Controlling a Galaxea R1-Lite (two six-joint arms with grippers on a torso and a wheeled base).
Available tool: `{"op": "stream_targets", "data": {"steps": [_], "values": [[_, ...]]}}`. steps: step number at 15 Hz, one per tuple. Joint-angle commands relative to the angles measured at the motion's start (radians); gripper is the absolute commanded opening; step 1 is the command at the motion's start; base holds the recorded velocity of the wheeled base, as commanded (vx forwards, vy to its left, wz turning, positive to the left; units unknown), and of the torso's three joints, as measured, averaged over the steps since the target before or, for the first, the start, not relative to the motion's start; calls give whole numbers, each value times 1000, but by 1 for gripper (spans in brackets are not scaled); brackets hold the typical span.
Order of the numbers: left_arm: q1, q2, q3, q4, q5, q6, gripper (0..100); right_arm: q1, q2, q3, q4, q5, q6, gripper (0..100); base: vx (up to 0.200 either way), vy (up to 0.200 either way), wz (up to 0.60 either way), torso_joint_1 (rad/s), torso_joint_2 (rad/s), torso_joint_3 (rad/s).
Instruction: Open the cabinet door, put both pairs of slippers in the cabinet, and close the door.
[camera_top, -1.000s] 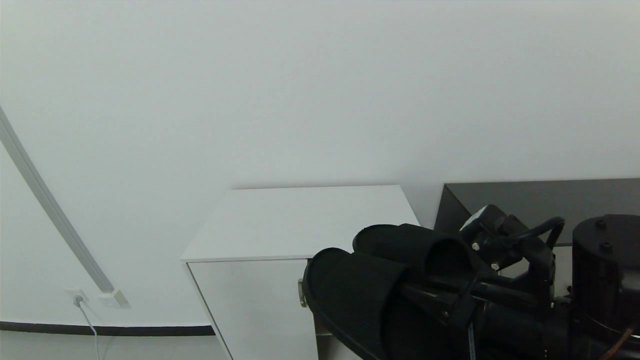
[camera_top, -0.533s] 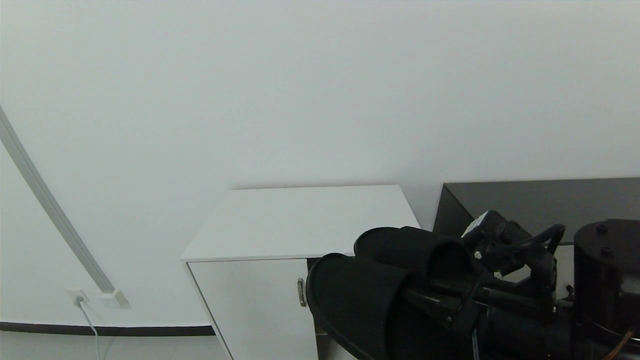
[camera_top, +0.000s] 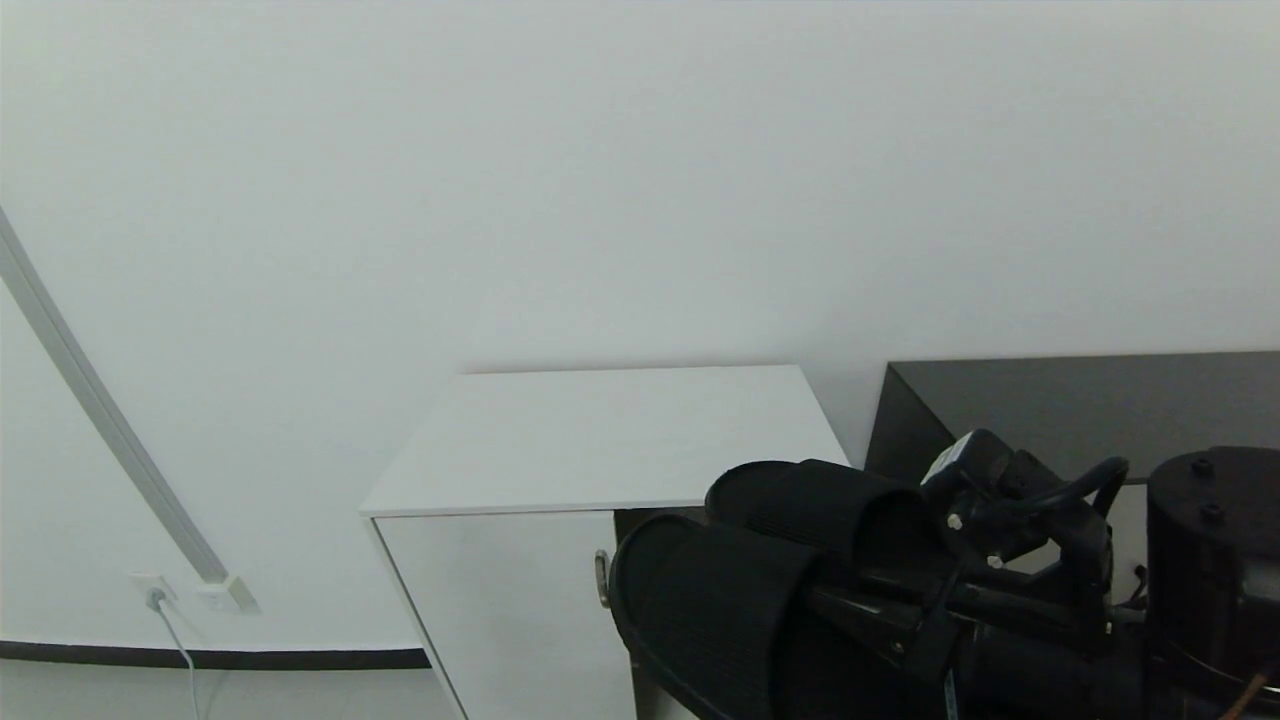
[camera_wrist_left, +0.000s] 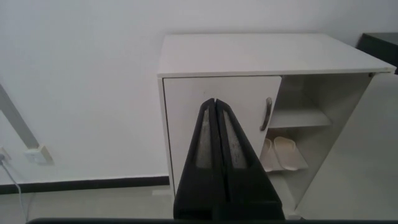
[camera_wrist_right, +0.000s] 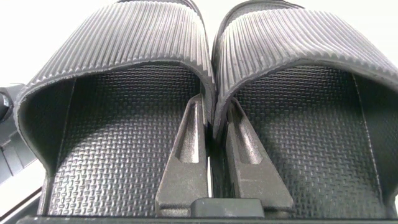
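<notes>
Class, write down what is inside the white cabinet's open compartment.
A pale pair of slippers lies low in the cabinet, beneath a shelf. The closed door hides whatever is in the other half.

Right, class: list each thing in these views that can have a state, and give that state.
cabinet: right compartment open, shelf showing.
handled door: shut.
beige slippers: side by side inside the cabinet.
black slippers: pinched together, held off the floor.
right gripper: shut on black slippers.
left gripper: shut, empty.
</notes>
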Motion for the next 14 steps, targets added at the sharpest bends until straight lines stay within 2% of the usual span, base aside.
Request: {"op": "stream_targets", "data": {"steps": [1,9,14], "values": [[0,1,-1,0,0,-1,0,0,1,0,-1,0,-1,0,0,0,0,-144,339,173],[0,1,-1,0,2,-2,0,0,2,3,-1,0,-1,0,0,0,0,-161,376,207],[0,1,1,0,2,-4,0,0,4,9,-1,0,-1,0,0,0,0,-218,525,299]]}}
